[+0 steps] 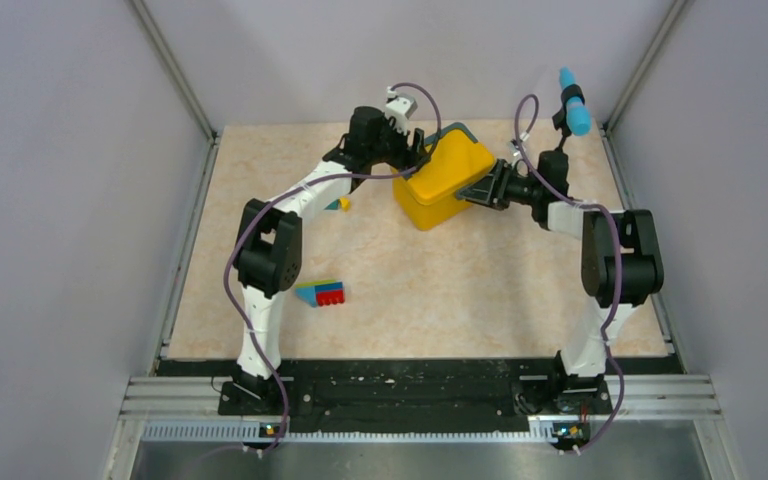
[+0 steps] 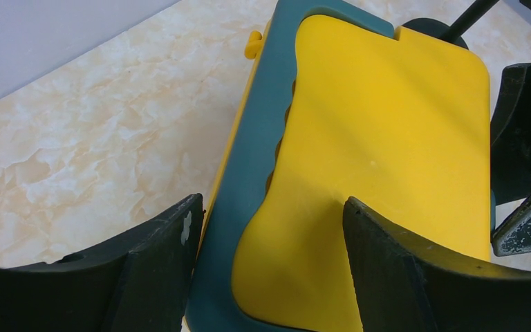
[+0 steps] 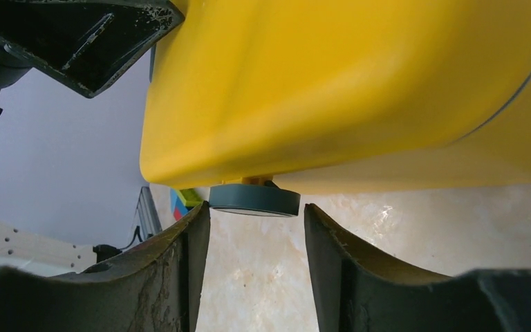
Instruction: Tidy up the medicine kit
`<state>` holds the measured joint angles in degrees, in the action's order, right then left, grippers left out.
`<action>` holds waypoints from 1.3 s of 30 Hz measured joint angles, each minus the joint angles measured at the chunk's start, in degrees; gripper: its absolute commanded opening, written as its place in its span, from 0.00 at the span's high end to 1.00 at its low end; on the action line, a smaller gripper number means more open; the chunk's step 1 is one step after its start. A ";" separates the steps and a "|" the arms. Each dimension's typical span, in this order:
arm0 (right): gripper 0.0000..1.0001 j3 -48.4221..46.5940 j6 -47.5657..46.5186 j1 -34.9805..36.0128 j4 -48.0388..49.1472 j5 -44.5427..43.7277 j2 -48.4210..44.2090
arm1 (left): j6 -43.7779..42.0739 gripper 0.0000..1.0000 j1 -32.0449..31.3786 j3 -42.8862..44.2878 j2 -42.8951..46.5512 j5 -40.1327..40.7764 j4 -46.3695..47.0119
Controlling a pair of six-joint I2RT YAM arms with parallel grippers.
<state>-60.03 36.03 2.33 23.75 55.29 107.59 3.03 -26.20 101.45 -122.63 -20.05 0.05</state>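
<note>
Visibly spread: left hand [image 2: 271, 204] astride the medicine kit [image 1: 445, 180], right hand [image 3: 257, 207] beside it.

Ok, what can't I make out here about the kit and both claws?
The medicine kit contents: every view, its yellow shell covers them.
The right claw: right wrist view, whether it pinches the teal disc or only flanks it.
A small teal item by the left arm: top view, arm covers most.

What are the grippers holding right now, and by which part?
The left gripper holds the medicine kit by its teal-rimmed edge; the right gripper flanks its teal latch, grip uncertain.
</note>
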 measured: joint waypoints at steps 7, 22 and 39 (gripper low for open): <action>0.57 -1.68 -0.28 0.15 -4.22 -1.07 -0.02 | 0.00 0.24 -0.11 -0.35 0.26 0.13 0.04; 0.77 -5.31 -0.22 0.42 -14.12 -4.79 -0.63 | 0.04 0.24 -0.11 -0.70 0.35 0.28 0.46; 0.29 -4.09 -4.92 -0.31 -0.57 -1.79 3.37 | -0.28 0.24 -0.11 -1.14 0.66 0.57 0.79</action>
<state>-64.12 31.11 2.02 23.18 53.49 110.96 2.74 -26.30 100.31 -121.97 -19.49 0.84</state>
